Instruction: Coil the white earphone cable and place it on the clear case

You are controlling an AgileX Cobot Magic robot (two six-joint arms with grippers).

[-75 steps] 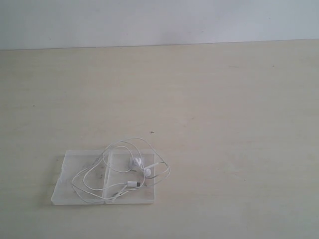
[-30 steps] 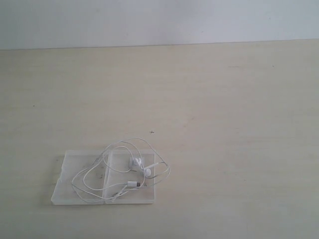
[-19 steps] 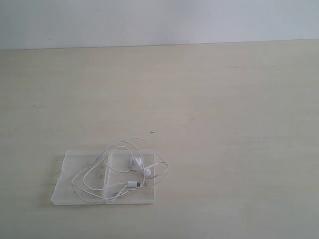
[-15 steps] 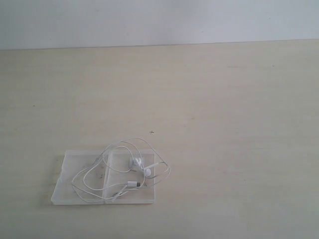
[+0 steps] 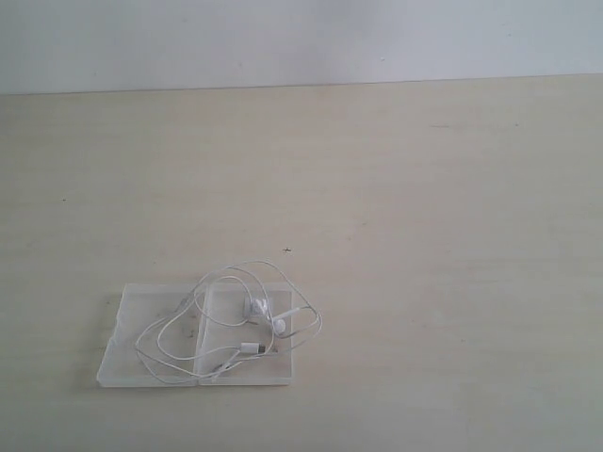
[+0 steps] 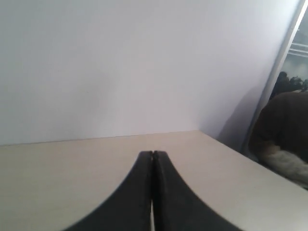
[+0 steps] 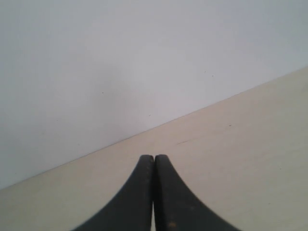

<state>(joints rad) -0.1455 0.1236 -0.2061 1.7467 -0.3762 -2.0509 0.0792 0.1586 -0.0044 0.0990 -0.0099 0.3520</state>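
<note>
The clear case lies opened flat near the front left of the table in the exterior view. The white earphone cable rests on it in loose loops, with its two earbuds and plug over the right half; a few loops spill past the case's far and right edges. Neither arm shows in the exterior view. My left gripper is shut with nothing between its black fingers and faces bare table and wall. My right gripper is shut and empty as well. Neither wrist view shows the case or the cable.
The pale wooden table runs back to a white wall. In the left wrist view a dark shape with a pale patch stands beyond the table's edge.
</note>
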